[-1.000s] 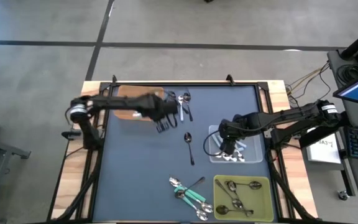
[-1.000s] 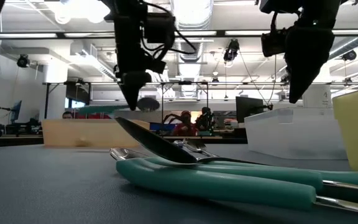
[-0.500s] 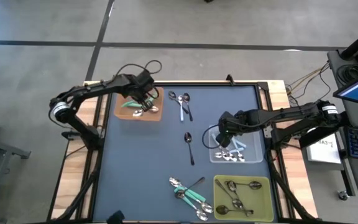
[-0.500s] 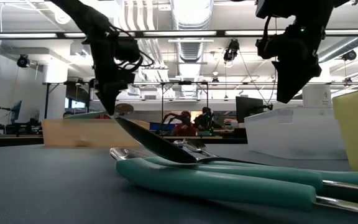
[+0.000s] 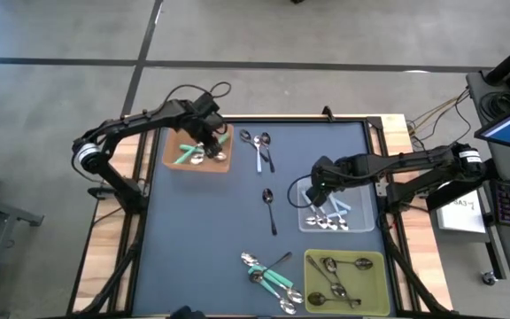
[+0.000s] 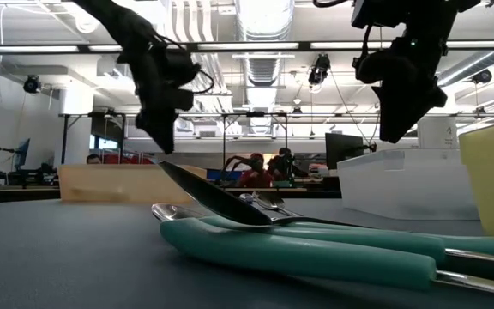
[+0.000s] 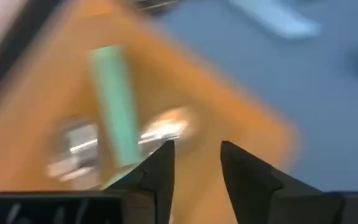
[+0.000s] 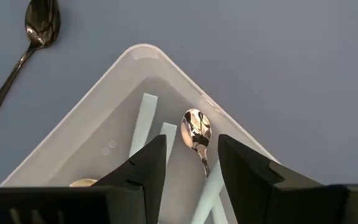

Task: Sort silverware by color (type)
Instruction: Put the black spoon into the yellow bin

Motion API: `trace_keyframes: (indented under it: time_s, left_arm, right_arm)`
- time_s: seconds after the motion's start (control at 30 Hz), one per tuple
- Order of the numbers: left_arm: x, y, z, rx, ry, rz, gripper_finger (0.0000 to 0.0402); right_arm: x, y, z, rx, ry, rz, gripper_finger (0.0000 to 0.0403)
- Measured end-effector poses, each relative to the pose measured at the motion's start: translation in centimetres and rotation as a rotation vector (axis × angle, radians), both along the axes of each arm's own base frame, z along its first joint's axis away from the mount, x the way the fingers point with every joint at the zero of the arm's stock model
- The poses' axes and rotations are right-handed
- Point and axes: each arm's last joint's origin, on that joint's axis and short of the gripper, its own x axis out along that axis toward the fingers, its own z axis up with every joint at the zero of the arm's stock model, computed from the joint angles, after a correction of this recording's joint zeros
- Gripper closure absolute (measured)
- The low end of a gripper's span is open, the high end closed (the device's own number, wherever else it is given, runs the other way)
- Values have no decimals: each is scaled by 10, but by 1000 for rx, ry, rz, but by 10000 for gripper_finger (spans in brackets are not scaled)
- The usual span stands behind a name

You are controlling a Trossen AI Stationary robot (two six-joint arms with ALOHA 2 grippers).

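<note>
**Both arms over their trays, drop-offs looking done**

On the left, my left gripper (image 5: 204,135) hangs over the wooden tray (image 5: 173,162) at the far left of the table (image 5: 202,230); its wrist view shows the fingers parted with nothing between them, and a teal-handled spoon (image 7: 114,112) lies on the tray beneath, so I judge this drop finished; next I need to lift clear and reach for another teal one.

Moving right, three spoons (image 5: 260,149) lie near the far edge, one with a light blue handle; a dark spoon (image 5: 270,209) lies alone mid-table; a mixed heap (image 5: 271,275) with teal handles sits at the near edge, tangled enough that picking one cleanly may drag its neighbours.

Further right, my right gripper (image 5: 317,197) hovers over the clear tray (image 5: 305,188); the fingers stand apart and empty, with light-blue-handled spoons (image 8: 201,149) resting inside below them; it should rise before travelling, or it may clip the tray wall.

At the near right, the yellow-green tray (image 5: 312,260) holds dark metal spoons (image 5: 336,279).
</note>
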Motion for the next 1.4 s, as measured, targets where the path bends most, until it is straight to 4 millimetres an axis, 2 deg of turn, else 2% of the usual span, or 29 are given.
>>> trace_keyframes:
  time_s: [0.17, 0.33, 0.4, 0.7, 0.87, 1.0, 1.17, 1.4]
  left_arm:
    - [13, -15, 8, -248, -228, -165, 281]
    - [26, -36, 8, -268, -232, -267, 287]
    - [31, -46, 8, -275, -224, -302, 288]
    - [27, -101, 3, -441, -6, -376, 288]
    - [27, -139, 10, -395, 17, -302, 288]
    - [28, -172, 28, -317, -50, -262, 288]
    - [30, -211, 52, -196, -232, -130, 288]
    - [20, -264, 67, -96, -395, 30, 288]
  right_arm:
    - [0, 0, 0, 22, -22, -86, 266]
    - [1, 0, -1, 61, -50, -205, 266]
    - [5, 1, -1, 68, -71, -192, 266]
    - [26, 25, 9, 123, -263, 163, 266]
    - [25, 44, 9, 87, -249, 382, 266]
    - [24, 61, 10, 98, -259, 529, 266]
    - [32, 88, 4, 80, -303, 687, 266]
    - [49, 129, -27, -75, -286, 1092, 266]
